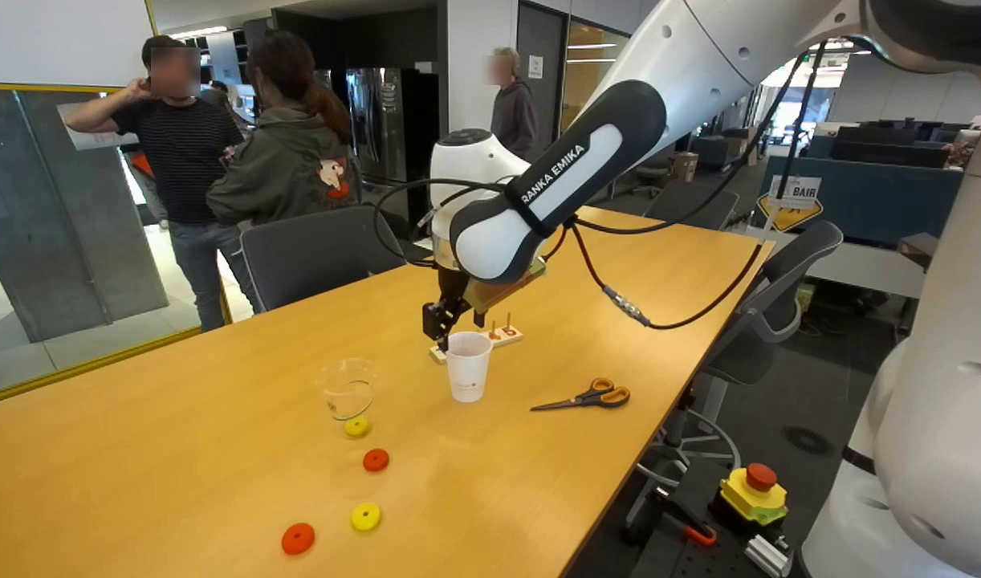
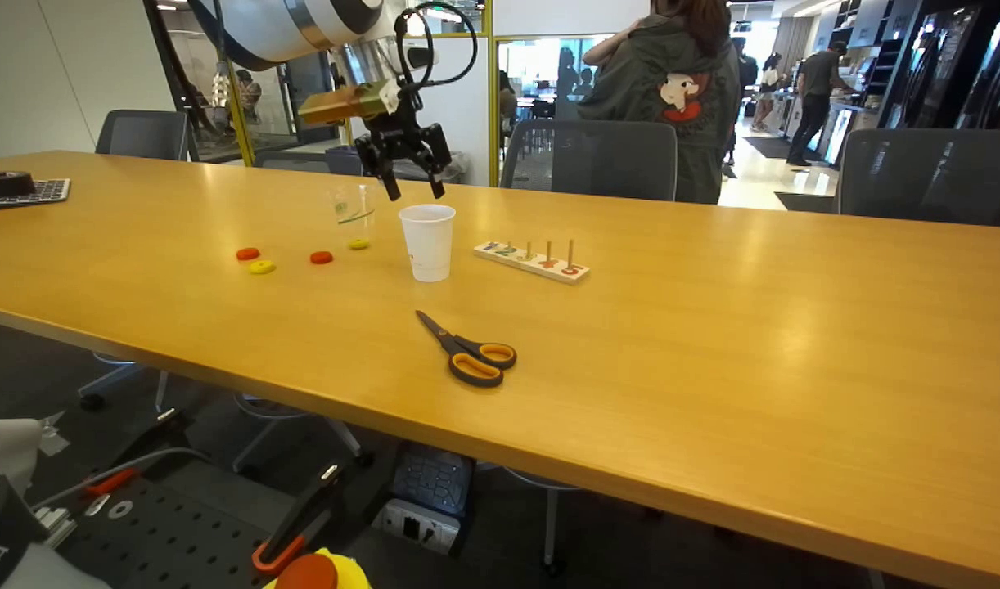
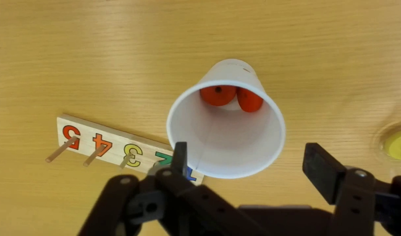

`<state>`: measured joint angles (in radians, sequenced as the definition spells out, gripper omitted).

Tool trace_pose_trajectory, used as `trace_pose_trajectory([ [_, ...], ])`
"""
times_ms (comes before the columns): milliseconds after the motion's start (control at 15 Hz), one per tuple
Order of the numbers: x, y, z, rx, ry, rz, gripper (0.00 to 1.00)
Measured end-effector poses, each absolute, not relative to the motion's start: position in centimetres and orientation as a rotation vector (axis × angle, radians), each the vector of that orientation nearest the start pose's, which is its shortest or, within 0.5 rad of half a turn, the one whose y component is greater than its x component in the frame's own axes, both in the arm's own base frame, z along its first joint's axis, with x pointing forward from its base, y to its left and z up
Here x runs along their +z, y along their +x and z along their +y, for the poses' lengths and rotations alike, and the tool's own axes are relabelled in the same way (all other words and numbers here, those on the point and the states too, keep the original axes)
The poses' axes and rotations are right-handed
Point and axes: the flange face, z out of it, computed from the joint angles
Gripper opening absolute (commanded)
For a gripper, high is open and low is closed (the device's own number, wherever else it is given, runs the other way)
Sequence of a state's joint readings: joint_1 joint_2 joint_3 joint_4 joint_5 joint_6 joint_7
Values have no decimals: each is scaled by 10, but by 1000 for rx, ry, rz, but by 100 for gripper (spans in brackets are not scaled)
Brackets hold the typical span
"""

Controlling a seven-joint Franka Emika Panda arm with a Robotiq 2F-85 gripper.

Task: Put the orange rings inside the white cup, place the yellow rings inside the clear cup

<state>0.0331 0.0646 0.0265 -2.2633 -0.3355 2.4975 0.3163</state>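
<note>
In the wrist view, the white cup is looked into from above; two orange rings are seen at its bottom, one faced toward the mouth, one apparently tilted. The tool is held empty, jaws spread wide.

In an exterior view, two further orange rings and a yellow ring are laid flat on the bench, holes directed upward; no long axis is presented by the round shapes. Another yellow ring is apparently contained in the clear cup. The step is judged to be the fetching of another orange ring: the tool should be raised clear of the rim, then lowered until a ring is straddled close to the bench and pinched across its middle.

In an exterior view, the white cup is seen upright near a pegged board, mouth up, long axis vertical; release is thus best made over the mouth's centre.
</note>
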Motion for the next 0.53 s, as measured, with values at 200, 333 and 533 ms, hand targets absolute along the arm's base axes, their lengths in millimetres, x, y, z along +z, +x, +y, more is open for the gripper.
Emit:
trace_pose_trajectory([
  [200,355,529,69,-360,-3293,-93,100],
  [333,354,514,98,-347,-3267,-149,99],
  [533,345,491,138,-307,-3242,-223,100],
])
